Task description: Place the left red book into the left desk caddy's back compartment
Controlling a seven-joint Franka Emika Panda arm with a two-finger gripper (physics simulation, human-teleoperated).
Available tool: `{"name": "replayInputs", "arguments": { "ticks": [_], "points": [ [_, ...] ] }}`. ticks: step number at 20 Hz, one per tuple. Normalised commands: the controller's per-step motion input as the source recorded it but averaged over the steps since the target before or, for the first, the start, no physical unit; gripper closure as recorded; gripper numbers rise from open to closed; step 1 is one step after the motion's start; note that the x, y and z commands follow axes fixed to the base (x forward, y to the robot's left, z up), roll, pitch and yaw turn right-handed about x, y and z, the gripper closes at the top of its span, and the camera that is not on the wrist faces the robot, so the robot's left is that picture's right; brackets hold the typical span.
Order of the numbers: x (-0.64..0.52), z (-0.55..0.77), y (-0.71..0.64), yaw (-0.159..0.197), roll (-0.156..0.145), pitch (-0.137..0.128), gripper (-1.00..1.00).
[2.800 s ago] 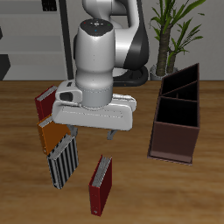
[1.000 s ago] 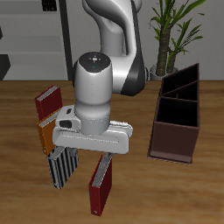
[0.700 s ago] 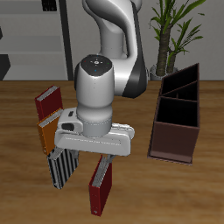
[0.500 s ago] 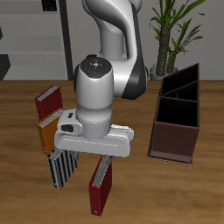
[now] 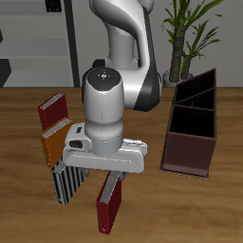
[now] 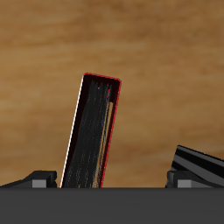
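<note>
The gripper (image 5: pixel 115 174) hung low over the left red book (image 5: pixel 110 202), which stood on edge near the table's front edge beside a striped book (image 5: pixel 67 177). Its fingers straddled the book's top; whether they touched it was unclear. The left desk caddy (image 5: pixel 191 128) stood well apart.

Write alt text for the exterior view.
A white robot arm's gripper hangs over the left red book near the table's front edge. Three more books lie beside it, and the left desk caddy stands apart, holding nothing visible.
</note>
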Motion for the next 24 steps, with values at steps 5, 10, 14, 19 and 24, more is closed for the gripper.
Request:
{"name": "replayInputs", "arguments": {
  "ticks": [5, 10, 14, 19, 24],
  "points": [
    [0.01, -0.08, 0.18, 0.006, 0.029, 0.009, -1.0],
    [0.01, -0.08, 0.14, 0.0, 0.023, 0.009, -1.0],
    [0.03, -0.11, 0.03, 0.006, -0.004, 0.016, -1.0],
    [0.01, -0.16, 0.01, -0.026, 0.01, 0.027, -1.0],
    [0.04, -0.29, 0.05, 0.004, 0.005, 0.036, 1.0]
  ]
}}
